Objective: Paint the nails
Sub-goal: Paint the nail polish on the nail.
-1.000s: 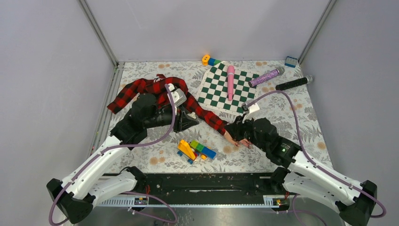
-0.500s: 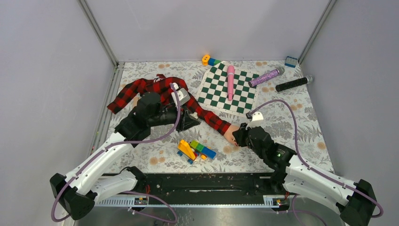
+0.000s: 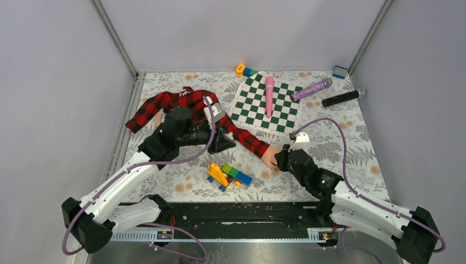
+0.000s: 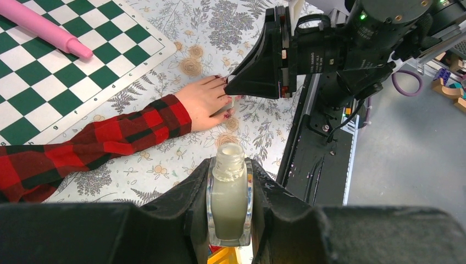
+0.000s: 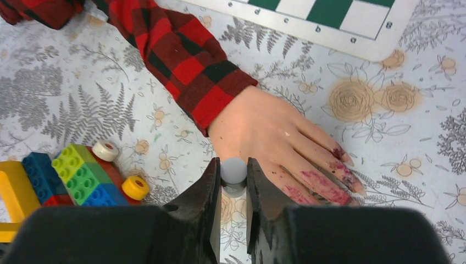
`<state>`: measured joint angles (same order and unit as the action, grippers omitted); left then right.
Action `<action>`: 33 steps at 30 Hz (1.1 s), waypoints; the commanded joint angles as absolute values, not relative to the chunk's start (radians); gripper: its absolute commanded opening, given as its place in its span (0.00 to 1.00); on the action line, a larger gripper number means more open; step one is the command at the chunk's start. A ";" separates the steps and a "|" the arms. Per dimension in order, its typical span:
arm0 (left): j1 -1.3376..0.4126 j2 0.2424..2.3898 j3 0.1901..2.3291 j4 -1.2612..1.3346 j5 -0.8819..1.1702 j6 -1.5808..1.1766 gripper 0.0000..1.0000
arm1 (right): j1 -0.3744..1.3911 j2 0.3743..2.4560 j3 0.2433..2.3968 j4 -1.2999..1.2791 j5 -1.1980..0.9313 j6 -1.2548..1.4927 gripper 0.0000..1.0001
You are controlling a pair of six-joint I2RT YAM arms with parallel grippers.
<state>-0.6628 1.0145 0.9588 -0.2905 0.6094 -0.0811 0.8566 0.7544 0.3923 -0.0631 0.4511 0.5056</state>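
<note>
The pale pink mannequin hand (image 5: 264,132) lies flat on the floral mat, with a red-black plaid sleeve (image 5: 187,60) on its arm. Its nails (image 5: 337,153) and fingers are smeared dark red. My right gripper (image 5: 233,165) is shut on a small grey-topped brush cap (image 5: 233,171) and hovers over the hand's near edge. From above it sits at the fingers (image 3: 281,159). My left gripper (image 4: 229,165) is shut on an uncapped bottle (image 4: 229,198) of pale polish, held upright a little left of the hand (image 4: 203,102).
Duplo bricks (image 3: 228,175) lie just near of the sleeve. A green-white chessboard (image 3: 266,104) with a pink roller (image 3: 269,94) lies behind. A purple microphone (image 3: 310,89), a black microphone (image 3: 342,97) and a blue brick (image 3: 339,71) are at the back right.
My right wrist has swung round, and more of the hand now shows to the left of the gripper. The left gripper, with the bottle, has drifted slightly right.
</note>
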 commanded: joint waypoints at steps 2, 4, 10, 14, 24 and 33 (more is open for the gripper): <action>-0.669 1.009 0.996 -0.229 0.648 -0.094 0.00 | 0.853 0.769 0.344 -0.020 0.514 0.564 0.00; -0.669 1.011 0.996 -0.228 0.647 -0.096 0.00 | 0.853 0.766 0.334 -0.018 0.515 0.571 0.00; -0.668 1.014 0.995 -0.226 0.649 -0.095 0.00 | 0.852 0.764 0.320 -0.026 0.518 0.582 0.00; -0.669 1.016 0.997 -0.228 0.647 -0.094 0.00 | 0.853 0.770 0.310 -0.028 0.526 0.592 0.00; -0.668 1.019 0.999 -0.230 0.643 -0.096 0.00 | 0.853 0.793 0.281 0.015 0.541 0.600 0.00; -0.668 1.017 0.999 -0.231 0.641 -0.094 0.00 | 0.853 0.820 0.266 0.068 0.559 0.599 0.00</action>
<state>-0.6655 1.0168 0.9588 -0.2897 0.6178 -0.0872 0.8566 0.8139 0.2710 0.0101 0.4915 0.5858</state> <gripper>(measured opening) 0.261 0.198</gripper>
